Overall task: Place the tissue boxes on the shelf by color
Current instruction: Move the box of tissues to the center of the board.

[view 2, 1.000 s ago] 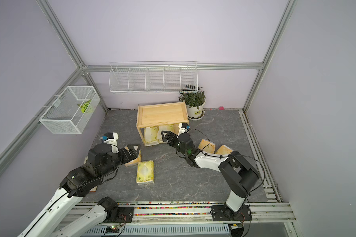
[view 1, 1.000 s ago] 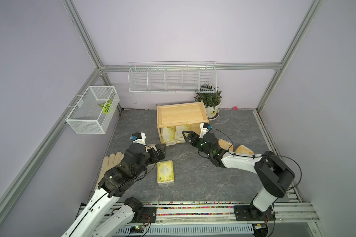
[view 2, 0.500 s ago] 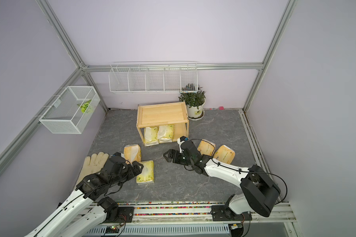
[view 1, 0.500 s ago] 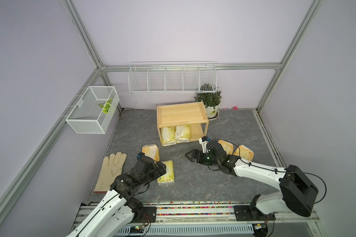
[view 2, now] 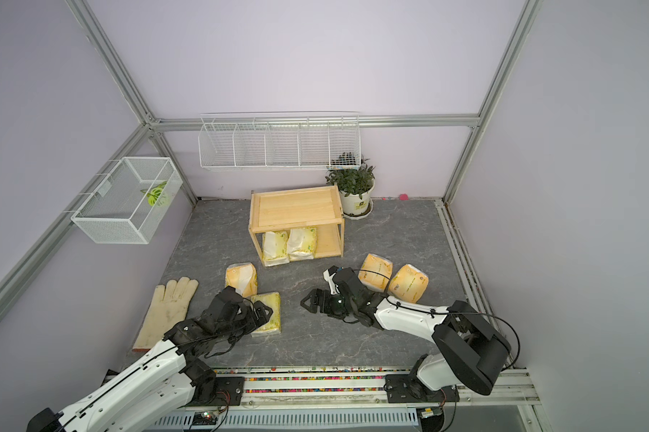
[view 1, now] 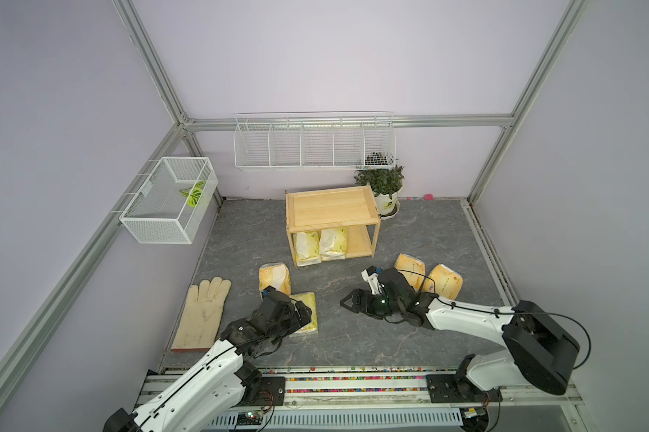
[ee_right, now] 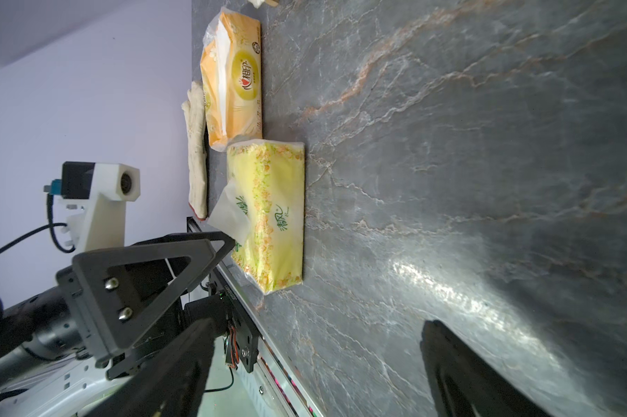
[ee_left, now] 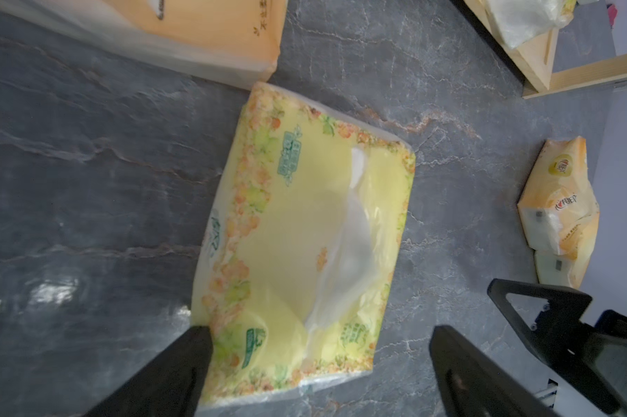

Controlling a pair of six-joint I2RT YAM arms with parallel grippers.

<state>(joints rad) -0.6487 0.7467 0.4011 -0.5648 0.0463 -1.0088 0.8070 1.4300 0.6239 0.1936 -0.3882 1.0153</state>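
On the grey tabletop (view 1: pixel 353 338) the left gripper (ee_left: pixel 319 328) hangs spread over the loose lemon-yellow pack (ee_left: pixel 305 216), right gripper (view 1: pixel 347 303) gaping empty; a shallow pinch could snag only wrapper.

Low in a top view, the left gripper (view 1: pixel 303 311) hides part of the lemon-yellow pack (view 1: pixel 306 299) from us. We cannot tell what the dark object (view 1: pixel 376 159) in the upper-centre wire basket (view 1: pixel 300 149) is.
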